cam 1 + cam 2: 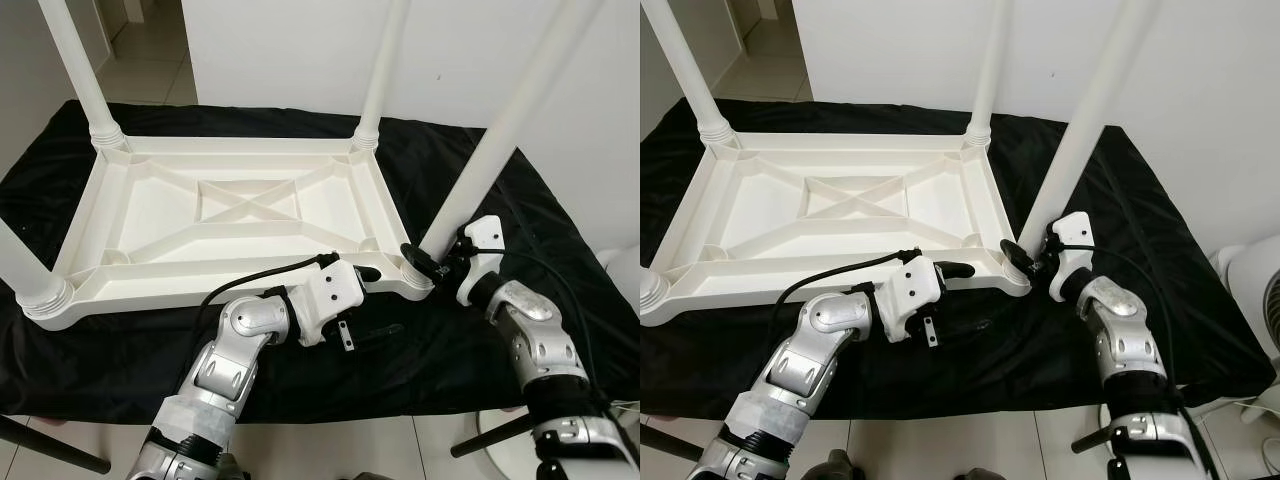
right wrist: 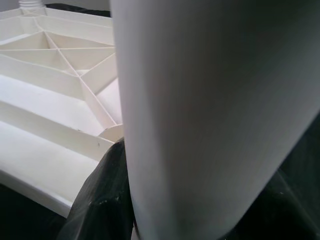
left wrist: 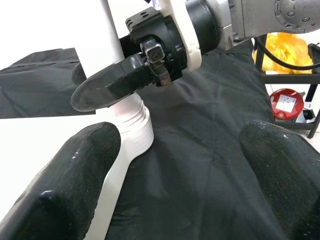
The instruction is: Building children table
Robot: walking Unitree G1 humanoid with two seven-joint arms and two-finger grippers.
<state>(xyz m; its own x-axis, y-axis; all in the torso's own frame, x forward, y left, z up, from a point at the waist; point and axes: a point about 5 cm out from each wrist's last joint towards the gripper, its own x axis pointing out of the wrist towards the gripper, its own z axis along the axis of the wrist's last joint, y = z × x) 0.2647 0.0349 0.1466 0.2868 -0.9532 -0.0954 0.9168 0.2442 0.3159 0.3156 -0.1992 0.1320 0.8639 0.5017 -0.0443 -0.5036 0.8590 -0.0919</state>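
White plastic table point(image 1: 240, 215) lies inverted on a black cloth point(image 1: 520, 210), the right pincer point(image 1: 428, 262) clenched round the near-right leg point(image 1: 480, 170), the left pincer point(image 1: 372, 335) released beside it; keep that leg upright and press it straight into its socket.

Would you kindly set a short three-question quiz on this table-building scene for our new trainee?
1. True or false: the white table top lies upside down on the black cloth.
2. Which hand grips the near-right leg? A) left hand B) right hand
3. Fill in: the left hand's fingers are ____.

Key: 1 true; 2 B; 3 open.
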